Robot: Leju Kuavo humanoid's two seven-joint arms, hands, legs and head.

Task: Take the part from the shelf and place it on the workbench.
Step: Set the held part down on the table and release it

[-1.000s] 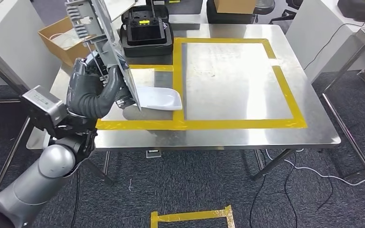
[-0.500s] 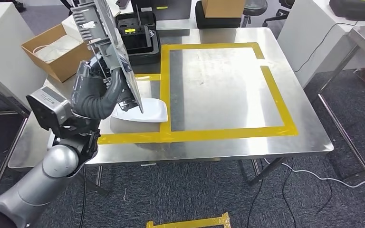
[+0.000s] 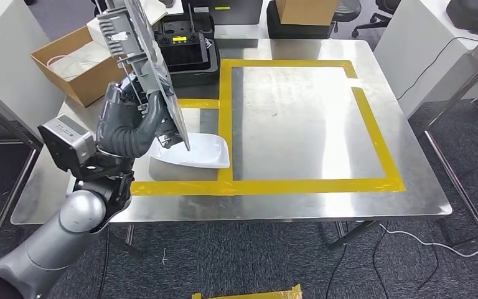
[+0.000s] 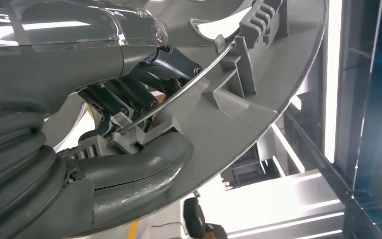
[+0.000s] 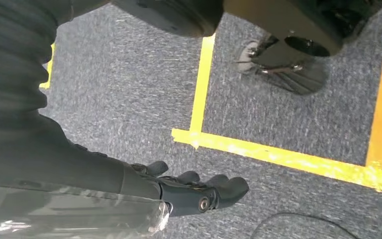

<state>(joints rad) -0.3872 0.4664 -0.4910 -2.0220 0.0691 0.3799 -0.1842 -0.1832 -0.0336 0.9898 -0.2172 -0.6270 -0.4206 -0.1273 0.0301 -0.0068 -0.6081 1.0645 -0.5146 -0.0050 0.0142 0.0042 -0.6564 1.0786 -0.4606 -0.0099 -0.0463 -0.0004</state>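
The part [image 3: 142, 62] is a flat grey plastic panel with ribs and clips, held upright and tilted over the left side of the steel workbench [image 3: 299, 112]. My left hand [image 3: 131, 124] grips its lower edge, thumb wrapped around it. Close up, the part [image 4: 238, 74] shows a curved rim with a metal wire across it, and my left hand [image 4: 129, 149] clamps its ribbed underside. A white tray [image 3: 196, 152] lies on the bench just under the part. My right hand [image 5: 199, 191] hangs over the carpet floor with fingers loosely extended and nothing in it.
Yellow tape [image 3: 373, 124] frames a large rectangle on the bench. A black case [image 3: 183, 47] stands at the back, a cardboard box [image 3: 68, 62] at back left, another box [image 3: 302, 9] behind. White tables flank both sides. Yellow floor tape [image 5: 278, 157] crosses the carpet.
The whole view has shifted a little as the camera moved. My left hand still holds the part above the white tray, with the same grip.
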